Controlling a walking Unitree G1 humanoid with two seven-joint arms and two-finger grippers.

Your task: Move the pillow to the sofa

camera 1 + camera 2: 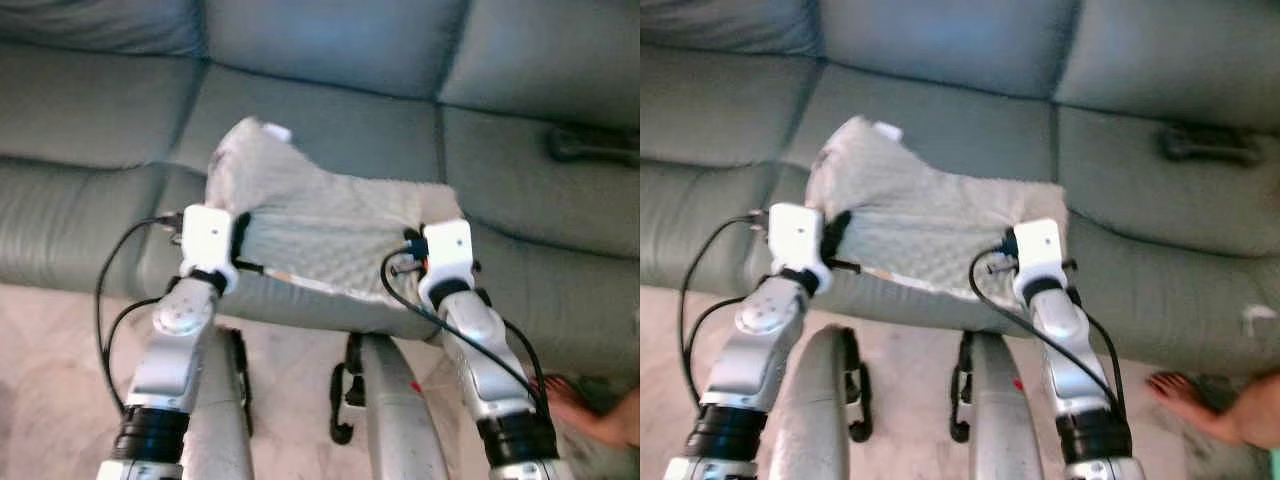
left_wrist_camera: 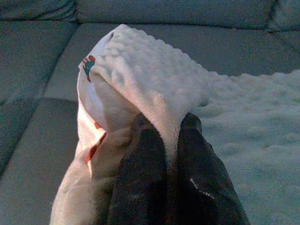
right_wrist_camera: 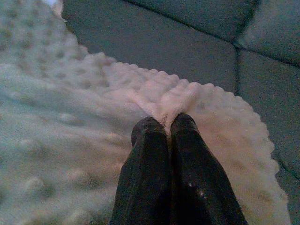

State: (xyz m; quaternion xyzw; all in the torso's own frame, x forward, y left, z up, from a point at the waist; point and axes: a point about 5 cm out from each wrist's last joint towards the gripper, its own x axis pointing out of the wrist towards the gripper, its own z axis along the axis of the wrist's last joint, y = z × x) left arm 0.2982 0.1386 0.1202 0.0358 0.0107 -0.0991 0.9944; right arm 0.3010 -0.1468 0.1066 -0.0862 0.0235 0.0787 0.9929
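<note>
A white, bumpy-textured pillow (image 1: 320,230) is held up over the front of the grey-green sofa (image 1: 330,110), sagging between my two arms. My left gripper (image 2: 168,125) is shut on the pillow's near left edge, where a small coloured label shows. My right gripper (image 3: 167,125) is shut on a pinched fold of the pillow's near right edge. In the eye views the white wrist housings sit at the pillow's two near corners, above the sofa's front edge.
A dark remote-like object (image 1: 590,145) lies on the right sofa seat. A person's foot (image 1: 1200,400) rests on the pale floor at lower right. My two legs stand just in front of the sofa.
</note>
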